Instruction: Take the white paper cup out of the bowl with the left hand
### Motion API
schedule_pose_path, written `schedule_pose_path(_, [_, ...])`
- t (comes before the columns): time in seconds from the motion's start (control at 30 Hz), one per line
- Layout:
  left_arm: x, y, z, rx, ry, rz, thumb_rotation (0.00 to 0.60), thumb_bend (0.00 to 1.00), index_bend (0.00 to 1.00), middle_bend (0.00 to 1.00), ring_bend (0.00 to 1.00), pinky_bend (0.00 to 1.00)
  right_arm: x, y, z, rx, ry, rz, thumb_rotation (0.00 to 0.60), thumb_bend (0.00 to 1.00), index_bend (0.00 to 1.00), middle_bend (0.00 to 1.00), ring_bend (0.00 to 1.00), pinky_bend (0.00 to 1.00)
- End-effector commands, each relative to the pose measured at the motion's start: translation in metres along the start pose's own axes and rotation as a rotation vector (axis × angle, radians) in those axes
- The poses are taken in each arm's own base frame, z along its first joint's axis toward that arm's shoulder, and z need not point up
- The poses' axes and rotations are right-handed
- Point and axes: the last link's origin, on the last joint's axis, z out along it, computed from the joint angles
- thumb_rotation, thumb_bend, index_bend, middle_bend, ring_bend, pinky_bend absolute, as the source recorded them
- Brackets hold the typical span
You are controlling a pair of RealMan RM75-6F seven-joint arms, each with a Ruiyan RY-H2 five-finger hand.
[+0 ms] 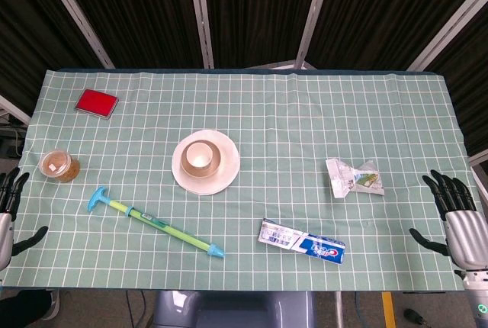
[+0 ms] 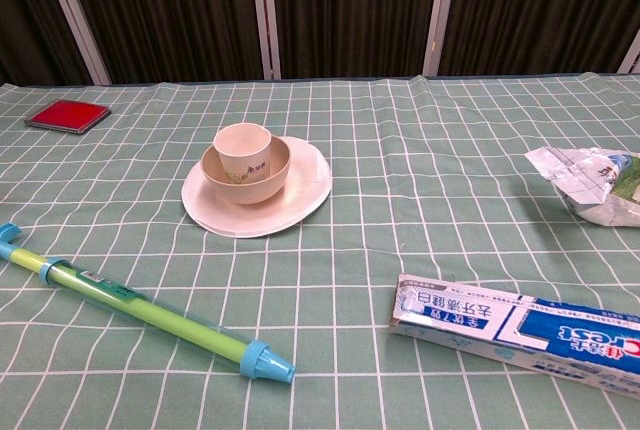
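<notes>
A white paper cup [image 1: 199, 155] [image 2: 243, 148] stands upright inside a small cream bowl [image 1: 215, 163] [image 2: 258, 185], and the bowl sits on a white plate [image 1: 228, 168] [image 2: 305, 190] near the table's middle. My left hand [image 1: 9, 210] is at the left table edge, far from the bowl, fingers spread and holding nothing. At the right edge, my right hand [image 1: 455, 213] is likewise open with fingers apart. Neither hand shows in the chest view.
A green-and-blue syringe-like tube [image 1: 156, 223] [image 2: 140, 312] lies front left. A toothpaste box [image 1: 302, 242] [image 2: 515, 333] lies front right, a crumpled packet [image 1: 354, 178] [image 2: 590, 183] at right. A red pad [image 1: 97, 103] [image 2: 68, 115] sits back left, a clear cup [image 1: 59, 165] at left.
</notes>
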Motion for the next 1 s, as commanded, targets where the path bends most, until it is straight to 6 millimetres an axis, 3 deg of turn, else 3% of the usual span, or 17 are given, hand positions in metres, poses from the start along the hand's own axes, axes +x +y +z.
schedule_pose_path(0.03, [0.000,0.000,0.000,0.000,-0.001,-0.001,0.600,0.00,0.00,0.00,0.00,0.00,0.000,0.000,0.000,0.001,0.000,0.000,0.600,0.09,0.03,0.00,0.00,0.00])
schedule_pose_path(0.47, [-0.002,0.004,0.005,-0.021,-0.005,-0.002,0.600,0.00,0.00,0.00,0.00,0.00,0.002,0.000,0.000,-0.005,0.005,0.006,0.600,0.09,0.03,0.00,0.00,0.00])
schedule_pose_path(0.67, [-0.012,0.028,0.042,-0.098,-0.044,-0.010,0.600,0.00,0.01,0.00,0.00,0.00,0.005,0.002,0.001,-0.014,0.018,0.022,0.600,0.09,0.03,0.00,0.00,0.00])
schedule_pose_path(1.0, [-0.028,0.097,0.118,-0.225,-0.060,-0.008,0.600,0.08,0.24,0.00,0.00,0.00,0.007,0.005,0.003,-0.016,0.014,0.046,0.600,0.09,0.03,0.00,0.00,0.00])
